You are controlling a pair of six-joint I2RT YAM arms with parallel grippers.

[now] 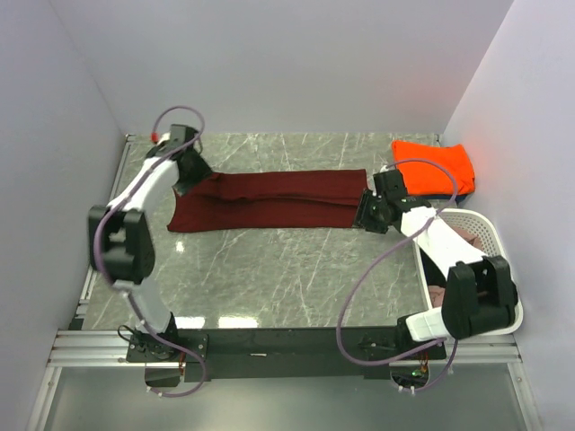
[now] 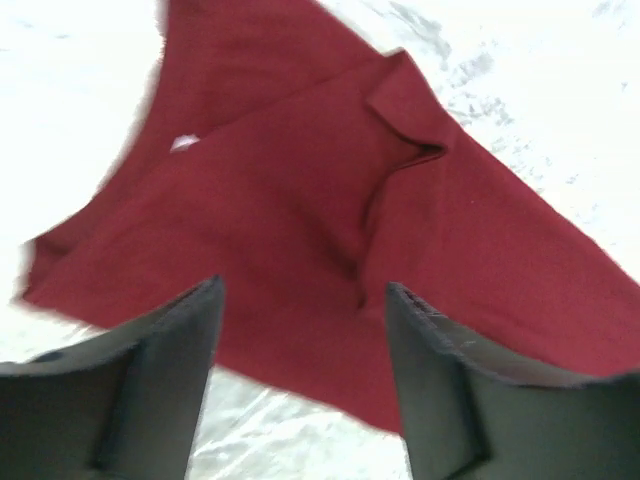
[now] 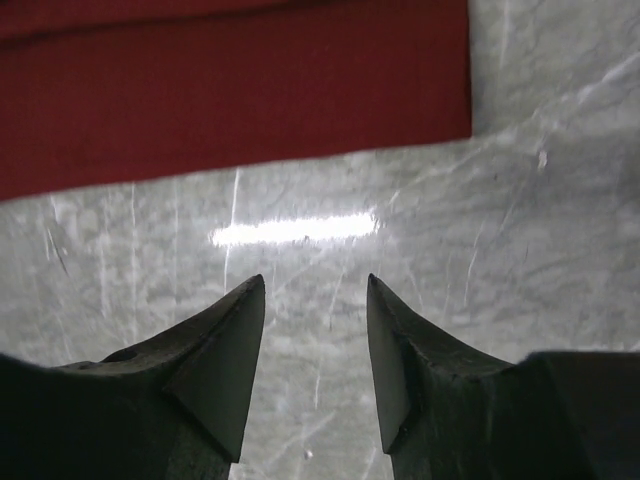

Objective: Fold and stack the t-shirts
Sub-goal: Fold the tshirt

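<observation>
One dark maroon t-shirt (image 1: 278, 199) lies on the far half of the table (image 1: 269, 269), folded into a long strip that runs from left to right. One bright orange t-shirt (image 1: 436, 166) sits folded in the far right corner, apart from the maroon one. In the one white basket (image 1: 492, 229) at the right edge some pale pink cloth (image 1: 436, 294) shows; how many pieces, I cannot tell. There are two grippers. The left gripper (image 2: 305, 300) hangs over the left end of the maroon t-shirt, its jaws wide and holding nothing. The right gripper (image 3: 315, 290) is at the strip's right end, its jaws partly apart and holding nothing, over bare marble, with the cloth's edge just beyond the fingertips.
</observation>
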